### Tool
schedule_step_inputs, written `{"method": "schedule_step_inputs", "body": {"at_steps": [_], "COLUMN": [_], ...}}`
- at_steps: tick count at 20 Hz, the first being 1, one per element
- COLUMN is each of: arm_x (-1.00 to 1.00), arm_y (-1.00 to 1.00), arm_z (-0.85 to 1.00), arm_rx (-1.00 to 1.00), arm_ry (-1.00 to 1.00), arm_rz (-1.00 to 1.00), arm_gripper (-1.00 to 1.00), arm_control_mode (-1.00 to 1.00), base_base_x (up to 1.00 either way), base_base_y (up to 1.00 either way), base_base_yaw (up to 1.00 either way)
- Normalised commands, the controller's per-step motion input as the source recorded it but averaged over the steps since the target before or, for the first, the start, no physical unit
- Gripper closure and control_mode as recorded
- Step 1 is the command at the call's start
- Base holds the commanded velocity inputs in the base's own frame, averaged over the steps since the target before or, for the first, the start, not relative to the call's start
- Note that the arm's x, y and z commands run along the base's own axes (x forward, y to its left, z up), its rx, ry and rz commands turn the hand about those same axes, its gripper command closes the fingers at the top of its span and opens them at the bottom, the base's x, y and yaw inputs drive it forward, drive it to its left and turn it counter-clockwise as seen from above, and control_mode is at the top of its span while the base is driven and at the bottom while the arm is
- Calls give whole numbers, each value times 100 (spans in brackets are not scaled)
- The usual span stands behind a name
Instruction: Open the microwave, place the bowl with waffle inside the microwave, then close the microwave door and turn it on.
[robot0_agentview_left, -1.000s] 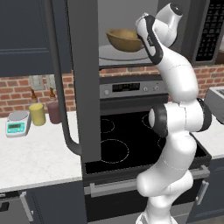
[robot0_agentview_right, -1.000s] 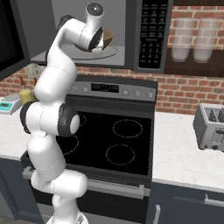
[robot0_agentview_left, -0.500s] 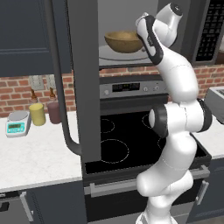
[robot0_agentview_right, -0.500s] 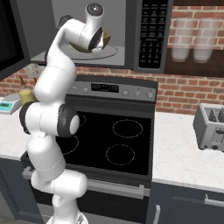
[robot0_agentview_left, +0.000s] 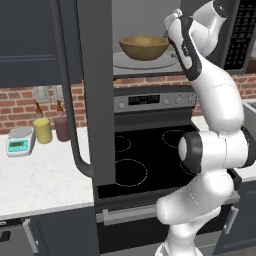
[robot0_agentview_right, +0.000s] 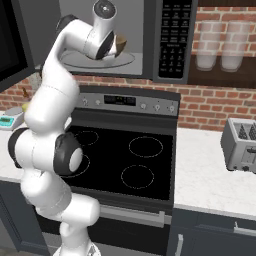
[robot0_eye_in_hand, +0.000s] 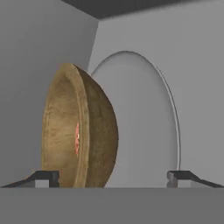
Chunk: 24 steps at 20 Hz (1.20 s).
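Noting jaws spread wide, gripping nothing: bowl (robot0_eye_in_hand: 81, 131) sits on turntable (robot0_eye_in_hand: 144, 118) straight ahead, so you retreat straight back.

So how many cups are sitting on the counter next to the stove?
2: a yellow cup and a maroon cup, side by side on the counter left of the stove. The open microwave door may hide more.

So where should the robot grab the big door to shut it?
Best guess: the long curved bar handle on the free edge of the microwave door. The door stands swung wide open toward the left, with the bar standing off its outer face, so the fingers could close around it from that side, then swing it back toward the microwave.
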Motion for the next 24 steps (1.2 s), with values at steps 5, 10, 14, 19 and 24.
{"method": "schedule_step_inputs", "body": {"at_steps": [5, 10, 14, 19, 24], "arm_x": [-100, -100, -100, -100, -100], "arm_y": [-5, 0, 0, 0, 0], "arm_z": [0, 3, 23, 7, 0], "arm_rx": [0, 0, -2, -5, -4], "arm_ry": [-13, -16, -13, -2, 0], "arm_rz": [0, 0, 5, 14, 13], "arm_gripper": [-100, -100, -100, -100, -100], "arm_control_mode": [-100, -100, -100, -100, -100], "base_base_x": [0, 0, 0, 0, 0], "base_base_y": [0, 0, 0, 0, 0], "base_base_yaw": [0, 0, 0, 0, 0]}}
